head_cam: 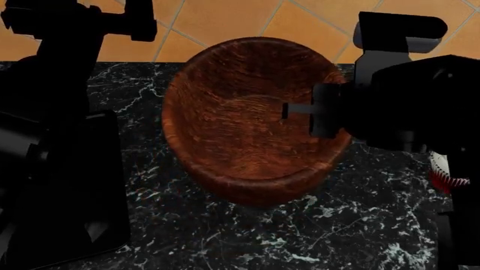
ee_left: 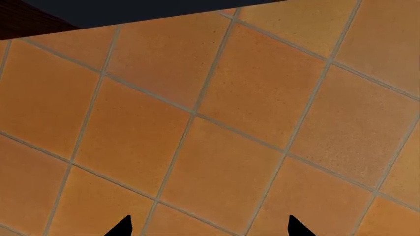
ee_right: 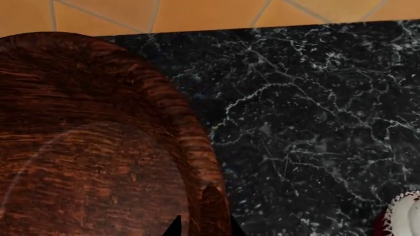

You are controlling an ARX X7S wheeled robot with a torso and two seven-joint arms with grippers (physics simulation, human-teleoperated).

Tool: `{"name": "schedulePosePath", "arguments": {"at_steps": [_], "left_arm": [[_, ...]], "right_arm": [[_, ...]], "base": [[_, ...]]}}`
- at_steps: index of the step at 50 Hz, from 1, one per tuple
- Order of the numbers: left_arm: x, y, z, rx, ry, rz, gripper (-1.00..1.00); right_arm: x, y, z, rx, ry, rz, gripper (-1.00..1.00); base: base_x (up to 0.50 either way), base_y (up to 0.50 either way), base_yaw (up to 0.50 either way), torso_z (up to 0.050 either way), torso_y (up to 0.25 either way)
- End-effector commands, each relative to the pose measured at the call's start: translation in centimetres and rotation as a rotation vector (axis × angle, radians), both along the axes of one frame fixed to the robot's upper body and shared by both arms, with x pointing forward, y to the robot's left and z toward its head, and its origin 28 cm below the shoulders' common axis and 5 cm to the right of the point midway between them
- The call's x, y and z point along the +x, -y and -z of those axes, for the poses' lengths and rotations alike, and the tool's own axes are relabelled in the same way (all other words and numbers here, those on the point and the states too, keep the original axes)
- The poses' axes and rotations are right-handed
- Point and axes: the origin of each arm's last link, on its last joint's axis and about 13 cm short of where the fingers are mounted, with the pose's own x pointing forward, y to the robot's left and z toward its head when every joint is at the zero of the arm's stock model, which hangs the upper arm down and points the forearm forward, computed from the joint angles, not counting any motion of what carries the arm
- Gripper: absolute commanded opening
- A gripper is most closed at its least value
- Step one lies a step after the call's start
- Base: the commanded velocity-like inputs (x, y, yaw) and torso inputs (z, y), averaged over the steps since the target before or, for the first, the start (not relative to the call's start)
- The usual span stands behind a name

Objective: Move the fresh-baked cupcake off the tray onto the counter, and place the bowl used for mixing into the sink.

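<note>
While clamped across the thick right-hand rim of the bowl (head_cam: 248, 129), one tip inside the wall and one outside, serves as the only hold on it: right claw (ee_right: 202, 227), clenched on wood. Appears to carry the bowl tilted and a little clear of the desk (ee_right: 308, 123), mouth tipped up and back, near the desk's far edge. No clear long axis to a round bowl; hangs wholly toward the left arm from the pinch, so its weight probably levers on that one rim hold.

Turns, for the coming move, on where the sink lies from this claw, and cannot be told: no basin, drain or faucet in any view. Calls for a slow carry with the pinch kept deep on the rim, as a judgement.

Just beyond the claw, toward the desk's right edge: the cupcake (ee_right: 406, 216), white top and red wrapper, seemingly set straight on the marble, half hidden under the right forearm in the head view. Close enough for a swinging bowl or elbow to clip.

Toward the desk's left edge: a flat black rounded-cornered shape, by its look the tray (head_cam: 82, 191), partly under the left arm.

Left claw (ee_left: 206, 228): released, tips apart, grasping nothing, looking only at the tiled wall (ee_left: 229, 137) past the desk's edge.
</note>
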Motion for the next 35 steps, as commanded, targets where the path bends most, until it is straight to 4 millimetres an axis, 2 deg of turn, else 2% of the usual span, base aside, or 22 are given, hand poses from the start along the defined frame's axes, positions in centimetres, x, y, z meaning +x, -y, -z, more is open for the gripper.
{"name": "schedulePosePath", "arguments": {"at_steps": [1,7,9,10,22,35], "left_arm": [[0.0,0.0,0.4,0.037,0.023,-0.013,1.0],[0.0,0.0,0.4,0.037,0.023,-0.013,1.0],[-0.1,-0.1,0.2,0.037,0.024,-0.012,1.0],[-0.1,-0.1,0.4,0.035,0.024,-0.013,1.0],[-0.3,0.0,0.1,0.035,0.025,-0.007,1.0],[-0.2,-0.1,0.1,0.032,0.029,-0.008,1.0]], "right_arm": [[0.0,0.0,-0.4,0.037,0.019,-0.005,-1.0],[0.0,0.0,-0.4,0.037,0.019,-0.005,-1.0],[-0.1,-0.1,-0.2,0.13,-0.006,-0.022,-1.0],[-0.1,-0.2,-0.1,0.123,-0.037,-0.023,-1.0],[-0.2,-0.2,-2.6,0.091,-0.05,-0.028,-1.0],[0.0,0.2,-4.2,0.045,-0.045,-0.018,-1.0]], "base": [[0.0,0.0,0.0,0.0,0.0],[0.0,0.0,0.0,0.0,0.0],[0.0,0.0,0.0,0.0,0.0],[0.0,0.0,0.0,0.0,0.0],[0.0,0.0,0.0,0.0,0.0],[0.0,0.0,0.0,0.0,0.0]]}}
